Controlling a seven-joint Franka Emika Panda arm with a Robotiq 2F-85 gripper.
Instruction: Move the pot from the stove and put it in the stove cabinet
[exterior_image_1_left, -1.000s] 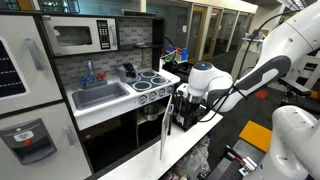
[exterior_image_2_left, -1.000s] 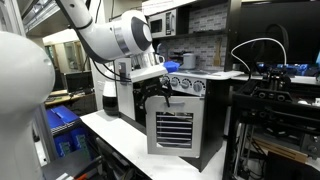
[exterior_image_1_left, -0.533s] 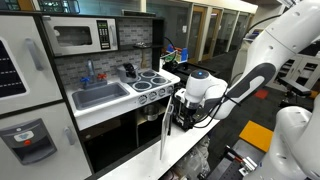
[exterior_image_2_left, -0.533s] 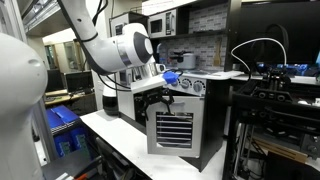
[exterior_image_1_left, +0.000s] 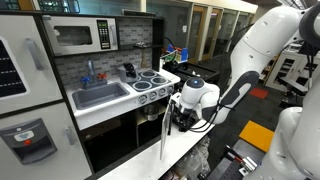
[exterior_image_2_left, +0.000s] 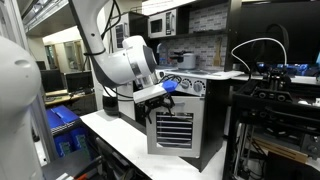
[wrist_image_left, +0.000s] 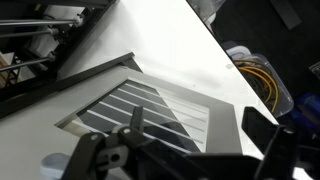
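Observation:
The toy stove (exterior_image_1_left: 150, 79) has bare burners. A silvery pot (exterior_image_1_left: 150, 114) shows dimly inside the open stove cabinet below it. The cabinet door (exterior_image_1_left: 163, 130) stands swung open; its slatted window shows in an exterior view (exterior_image_2_left: 172, 128) and in the wrist view (wrist_image_left: 150, 105). My gripper (exterior_image_1_left: 180, 108) hangs just outside the cabinet next to the door, also in an exterior view (exterior_image_2_left: 160, 95). In the wrist view its two dark fingers (wrist_image_left: 200, 140) are spread apart with nothing between them.
A sink (exterior_image_1_left: 100, 95) lies beside the stove, with a dark item (exterior_image_1_left: 128, 72) behind it and a microwave (exterior_image_1_left: 80, 37) above. The white counter (exterior_image_1_left: 185, 145) runs under the door. A blue bin (exterior_image_2_left: 60, 120) and cabled equipment (exterior_image_2_left: 270, 90) stand nearby.
The wrist has dropped lower and come closer to the open door, and the arm's elbow has risen. The pot and the door have not moved.

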